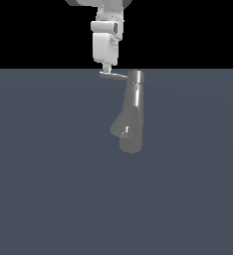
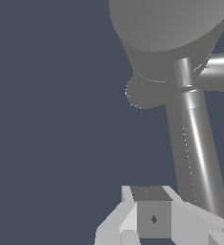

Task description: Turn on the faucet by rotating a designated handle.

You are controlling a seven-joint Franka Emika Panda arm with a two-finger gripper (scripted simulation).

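Counter: a flat grey-blue surface filling the lower part of the exterior view, meeting black background above.

Arm: white, coming down from the top centre of the exterior view, just left of the faucet's top.

Faucet: a grey metal column standing at centre frame in the exterior view, slightly right of middle, with its stubby spout bulging toward the lower left. In the wrist view the column is filling the upper right.

Handle: a thin rod sticking out from the cap toward the exterior view's left, at the horizon line. In the wrist view it is running down the right side toward the fingers.

End effector: sitting at the rod's free tip, touching or just above it. Whether it is spread or pinching the rod cannot be told; one pale finger is lying beside the rod's end.

Risk, as a judgement: contact is sitting at the very tip, so a sideways push may be slipping off the rod's end, leaving the handle unturned.
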